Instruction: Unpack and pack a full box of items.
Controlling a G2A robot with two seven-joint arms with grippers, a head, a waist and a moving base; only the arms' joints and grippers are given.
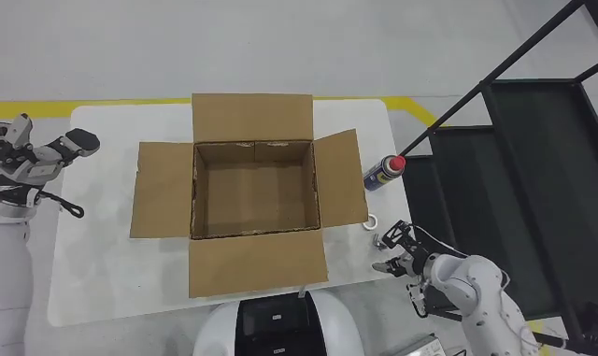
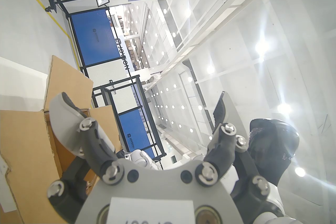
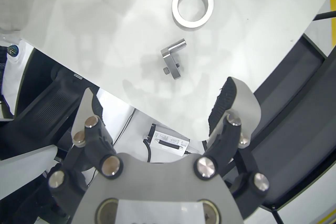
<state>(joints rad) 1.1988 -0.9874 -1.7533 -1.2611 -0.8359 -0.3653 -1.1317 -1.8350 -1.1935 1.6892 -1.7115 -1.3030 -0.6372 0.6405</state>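
Note:
An open cardboard box (image 1: 254,186) stands in the middle of the white table (image 1: 103,263), all flaps spread and nothing visible inside. To its right stand a blue spray can with a red cap (image 1: 385,171) and a metal ring (image 1: 371,222). In the right wrist view the ring (image 3: 193,5) lies beyond a small L-shaped metal bracket (image 3: 172,59). My right gripper (image 3: 160,93) hangs open over the table's front right corner (image 1: 394,251), just short of the bracket. My left gripper (image 1: 75,174) is open and holds nothing at the table's left edge, angled upward past the box (image 2: 31,130).
A black stepped metal frame (image 1: 523,169) stands close to the table's right side. A yellow floor line (image 1: 112,102) runs behind the table. A small white power unit (image 3: 168,141) lies below the table corner.

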